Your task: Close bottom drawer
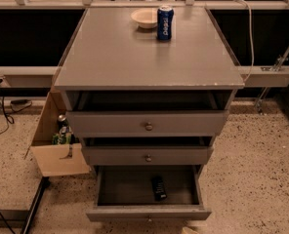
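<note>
1. Speckled floor around a grey drawer cabinet [134,57]. Bottom drawer [120,212] pulled well out, lowest of three, front close to the lower edge of view.
2. Tool [190,230] barely showing: a pale sliver below the drawer front, right of centre. Apart or together: cannot tell.
3. Likely slip: pushing off-centre, skewing the drawer so it jams partway.
4. Shoving hard could slide the dark object [158,187] inside, or rock the can [165,22] and bowl [144,18] on top.
</note>
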{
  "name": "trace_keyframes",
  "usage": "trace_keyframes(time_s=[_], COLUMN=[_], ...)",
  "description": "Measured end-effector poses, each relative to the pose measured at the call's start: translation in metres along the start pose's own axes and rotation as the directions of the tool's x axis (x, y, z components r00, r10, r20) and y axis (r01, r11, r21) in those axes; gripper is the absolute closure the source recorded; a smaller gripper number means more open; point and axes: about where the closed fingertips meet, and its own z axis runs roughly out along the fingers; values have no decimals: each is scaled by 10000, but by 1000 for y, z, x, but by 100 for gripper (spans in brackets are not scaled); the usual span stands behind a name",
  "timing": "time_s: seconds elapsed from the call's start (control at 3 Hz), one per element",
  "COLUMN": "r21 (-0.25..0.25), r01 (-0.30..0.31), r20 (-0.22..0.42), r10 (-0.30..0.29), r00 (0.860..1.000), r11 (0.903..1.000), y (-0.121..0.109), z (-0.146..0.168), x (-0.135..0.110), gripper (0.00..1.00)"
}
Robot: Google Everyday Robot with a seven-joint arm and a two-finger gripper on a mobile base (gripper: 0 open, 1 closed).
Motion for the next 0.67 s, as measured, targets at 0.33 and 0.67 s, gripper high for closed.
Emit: trace_keyframes(time_s=[0.33,0.67], r21=[-4,-8], r01=[8,-16], r20=[-18,173], r10=[-8,16], r00=[10000,9998], r11=[10000,10000], y=[0,0], z=[0,10], x=[0,-5], gripper=[100,100])
